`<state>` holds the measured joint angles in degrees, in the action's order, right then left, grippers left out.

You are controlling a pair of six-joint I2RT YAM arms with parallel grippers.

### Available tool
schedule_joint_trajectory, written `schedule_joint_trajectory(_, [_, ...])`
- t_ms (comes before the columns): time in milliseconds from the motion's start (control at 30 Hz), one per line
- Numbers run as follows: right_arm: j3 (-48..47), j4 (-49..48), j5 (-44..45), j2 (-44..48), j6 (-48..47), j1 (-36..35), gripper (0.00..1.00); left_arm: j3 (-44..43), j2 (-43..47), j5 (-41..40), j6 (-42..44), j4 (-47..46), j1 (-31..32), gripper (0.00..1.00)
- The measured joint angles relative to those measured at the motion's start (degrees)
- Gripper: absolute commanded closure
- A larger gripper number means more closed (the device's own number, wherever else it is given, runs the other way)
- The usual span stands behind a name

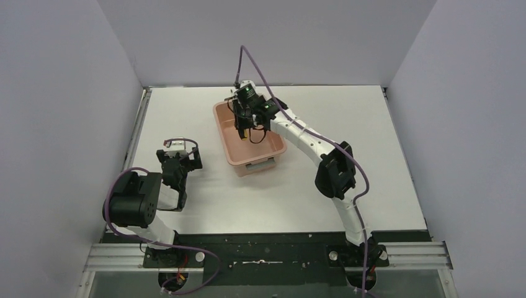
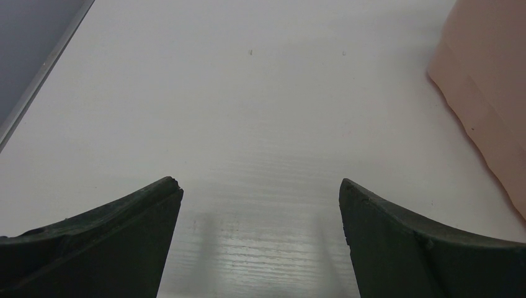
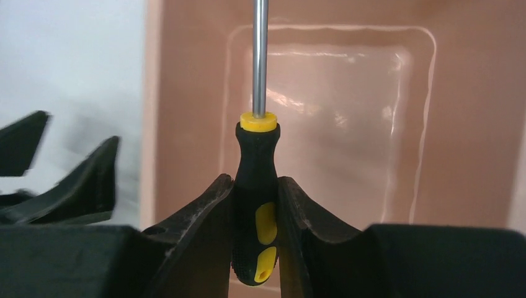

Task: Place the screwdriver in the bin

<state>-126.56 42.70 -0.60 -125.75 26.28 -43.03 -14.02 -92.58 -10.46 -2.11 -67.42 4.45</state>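
Poised over the bin [image 3: 186, 124], the right fingers [image 3: 205, 211] clamp the screwdriver [image 3: 255, 155] by its handle, shaft aimed inside: the drop-off step. The next move likely calls for a short descent, then release. The left fingers [image 2: 124, 230] hang spread apart above the bench [image 2: 248, 93].

Counted from where I stand:
- 1 bin [image 1: 229, 135], salmon-pink, upper centre of the overhead view
- 1 screwdriver [image 3: 256, 161], yellow-and-black handle
- 2 robot arms: left arm [image 1: 133, 203] lower left, right arm [image 1: 307, 139] centre right
- 2 grippers: left gripper [image 2: 259, 183], right gripper [image 3: 255, 181], two fingers apiece, 4 fingers in all
- 1 white table [image 1: 347, 124]
- 3 grey walls [image 1: 267, 37]: back, left, right
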Motion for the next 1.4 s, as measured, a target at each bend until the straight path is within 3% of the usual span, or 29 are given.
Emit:
schedule_joint_trajectory(333, [14.14, -0.92, 6.69, -5.53, -0.33, -0.59, 0.99, 0.0, 0.0, 0.0, 0.0, 0.02, 0.0, 0.03])
schedule_joint_trajectory(433, [15.43, -1.86, 7.34, -6.21, -0.48, -0.59, 0.85, 0.0, 0.0, 0.02, 0.0, 0.0, 0.0, 0.03])
schedule_joint_trajectory(567, [17.27, -2.93, 7.43, -6.27, -0.46, -0.59, 0.58, 0.0, 0.0, 0.0, 0.0, 0.0, 0.0, 0.03])
schedule_joint_trajectory(833, [17.62, -3.41, 8.92, -6.03, -0.48, -0.63, 0.43, 0.0, 0.0, 0.0, 0.0, 0.0, 0.0, 0.03])
schedule_joint_trajectory(900, [17.46, -3.17, 9.66, -5.73, -0.76, -0.76, 0.34, 0.0, 0.0, 0.0, 0.0, 0.0, 0.0, 0.03])
schedule_joint_trajectory(1033, [16.15, -2.71, 10.47, -3.85, -2.25, -1.29, 0.02, 0.0, 0.0, 0.0, 0.0, 0.0, 0.0, 0.03])
schedule_joint_trajectory(1300, [15.06, -5.53, 9.9, 9.25, -8.81, -1.97, 0.0, 0.0, 0.0, 0.0, 0.0, 0.02, 0.0, 0.03])
schedule_joint_trajectory(1400, [19.19, -11.58, 9.99, 18.08, -12.39, -1.6, 0.0, 0.0, 0.0, 0.02, 0.0, 0.02, 0.0, 0.03])
